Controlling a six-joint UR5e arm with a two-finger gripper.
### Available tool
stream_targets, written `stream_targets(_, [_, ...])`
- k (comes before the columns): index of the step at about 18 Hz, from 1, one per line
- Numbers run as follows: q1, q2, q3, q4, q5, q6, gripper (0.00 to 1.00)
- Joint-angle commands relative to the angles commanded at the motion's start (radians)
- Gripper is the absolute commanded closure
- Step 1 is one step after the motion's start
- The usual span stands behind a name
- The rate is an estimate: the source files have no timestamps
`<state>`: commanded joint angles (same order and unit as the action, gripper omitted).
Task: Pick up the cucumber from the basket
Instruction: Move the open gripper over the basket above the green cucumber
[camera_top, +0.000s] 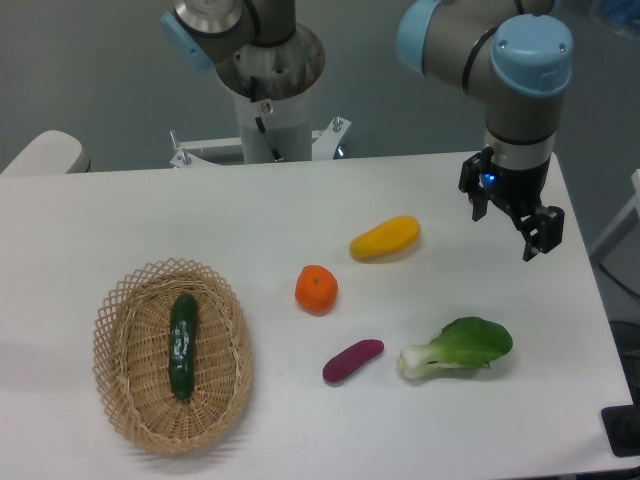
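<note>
Camera view: cucumber (182, 345) lies lengthwise inside the basket (120, 400) at lower left of the frame. Gripper (504, 232) hangs at upper right with fingers spread and nothing between them, well apart from the basket, beyond the orange (316, 289) and yellow fruit (385, 238).

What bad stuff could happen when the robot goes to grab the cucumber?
The gripper is far across the table, so it might bump the orange or yellow fruit on the way. The cucumber looks glossy and could slip. The fingers might snag the basket weave.
</note>
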<state>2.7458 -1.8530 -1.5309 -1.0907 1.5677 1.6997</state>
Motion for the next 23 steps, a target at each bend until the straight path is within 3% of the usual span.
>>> stream_targets(7, [-0.047,0.017,-0.001,-0.014,0.0,-0.04,0.0])
stream_targets(9, [-0.081,0.024,-0.012,-0.061,-0.005,-0.116,0.0])
stream_targets(17, [-0.283,0.063,-0.025,-0.09,-0.008,-0.734,0.0])
stream_targets(23, [-0.461,0.054,-0.103,-0.075,-0.012,-1.17,0.0])
